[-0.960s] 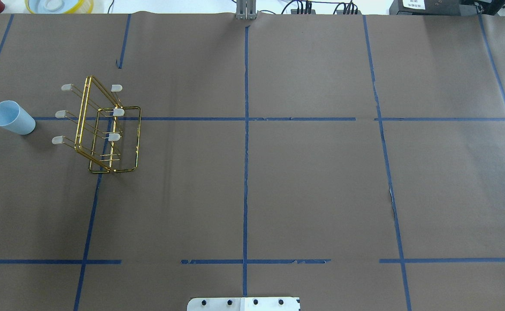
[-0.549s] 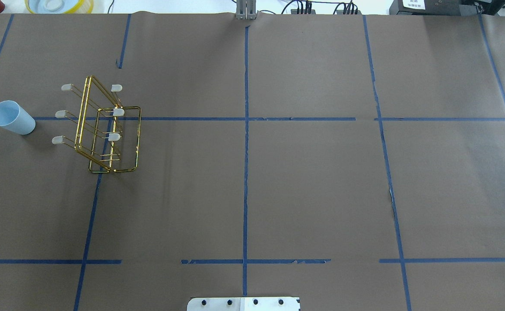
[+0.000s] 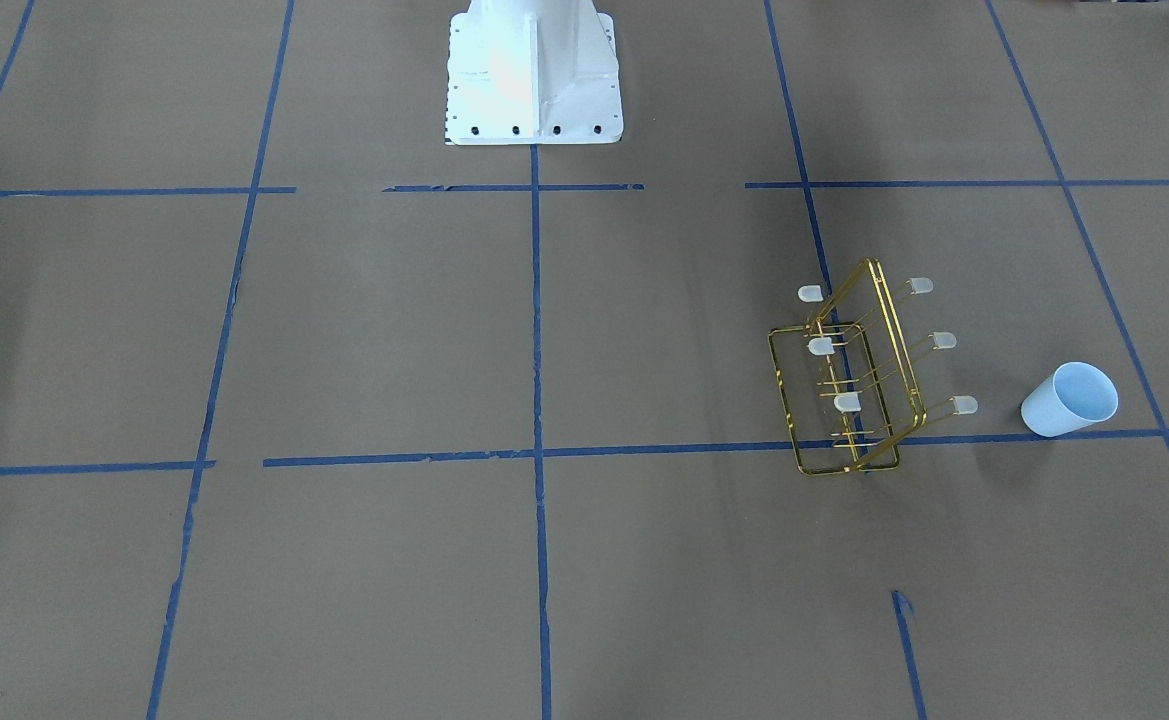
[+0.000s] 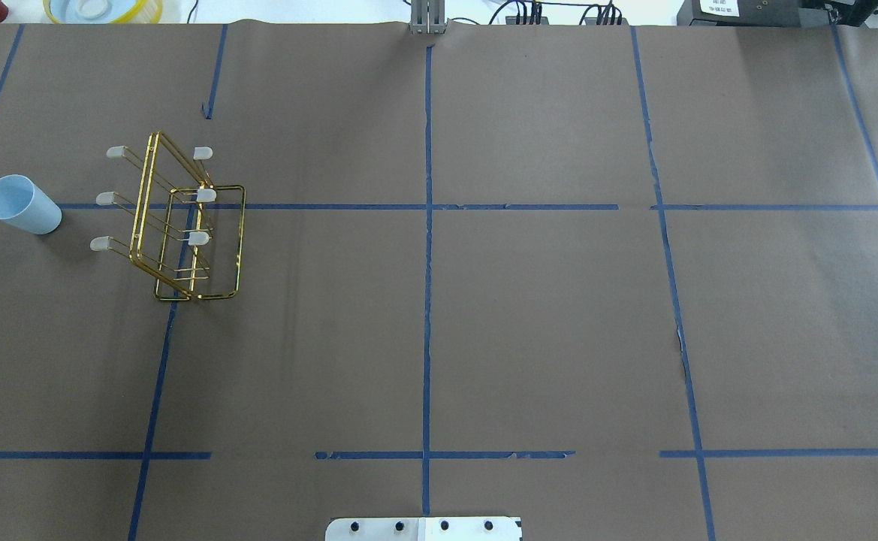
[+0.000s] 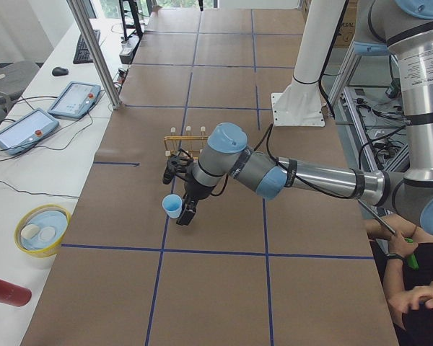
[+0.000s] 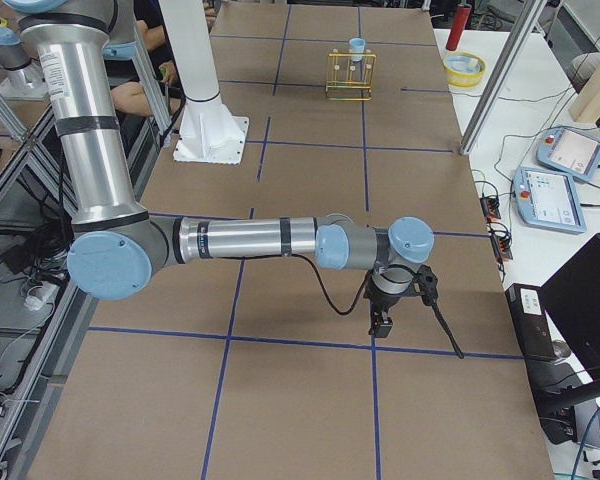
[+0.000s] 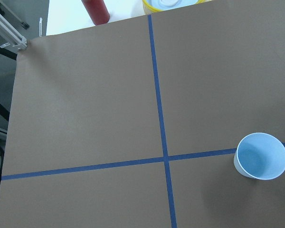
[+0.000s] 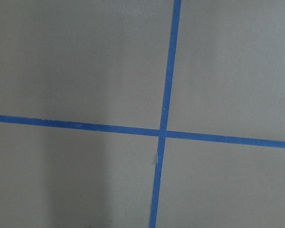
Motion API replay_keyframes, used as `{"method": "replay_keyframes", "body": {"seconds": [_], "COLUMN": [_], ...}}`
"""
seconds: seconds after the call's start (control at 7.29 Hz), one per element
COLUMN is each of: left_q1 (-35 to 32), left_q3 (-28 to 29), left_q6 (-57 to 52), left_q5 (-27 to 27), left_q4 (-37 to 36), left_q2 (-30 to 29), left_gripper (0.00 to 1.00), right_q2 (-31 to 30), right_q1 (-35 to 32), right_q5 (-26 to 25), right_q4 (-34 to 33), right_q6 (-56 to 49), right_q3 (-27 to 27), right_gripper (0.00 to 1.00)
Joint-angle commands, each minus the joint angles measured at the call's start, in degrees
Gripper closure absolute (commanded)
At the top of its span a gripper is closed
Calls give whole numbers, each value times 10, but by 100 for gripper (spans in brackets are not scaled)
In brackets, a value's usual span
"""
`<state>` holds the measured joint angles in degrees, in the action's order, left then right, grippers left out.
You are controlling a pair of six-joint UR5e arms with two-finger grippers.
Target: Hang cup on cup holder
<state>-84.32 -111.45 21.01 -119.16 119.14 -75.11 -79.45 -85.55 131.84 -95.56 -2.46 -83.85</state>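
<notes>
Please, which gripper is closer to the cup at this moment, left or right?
Left. The left gripper hangs close by the cup; whether it touches, I cannot tell. The right gripper is far off, near the table's opposite end.

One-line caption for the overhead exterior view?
Pale blue plastic cup stands upright beside, not touching, the gold wire prong rack on brown-papered table.

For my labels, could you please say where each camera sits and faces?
Front: across table, facing base; no arms.
Overhead: behind base, looking forward; base edge.
Left: table's left end; left arm.
Right: table's right end; right arm.
Left wrist: down onto cup; nothing.
Right wrist: down onto tape; nothing.
Front and overhead share the cup holder.
</notes>
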Motion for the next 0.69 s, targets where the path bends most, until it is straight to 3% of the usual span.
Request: {"method": "replay_keyframes", "body": {"seconds": [0.0, 0.41, 0.55], "left_q1": [80, 156, 189], "left_q3": [0, 2, 3], "left_q6": [117, 232, 273], "left_q5": [58, 89, 124], "left_q4": [106, 188, 210], "left_q2": [36, 58, 62], "left_gripper": [0, 0, 0], "right_q2": [0, 0, 0], "right_q1": [-1, -1, -1], "right_q5": [0, 0, 0], "right_q4": [0, -1, 0], "right_q6": [0, 0, 0], "right_q3": [0, 0, 0], "right_gripper": [0, 0, 0]}}
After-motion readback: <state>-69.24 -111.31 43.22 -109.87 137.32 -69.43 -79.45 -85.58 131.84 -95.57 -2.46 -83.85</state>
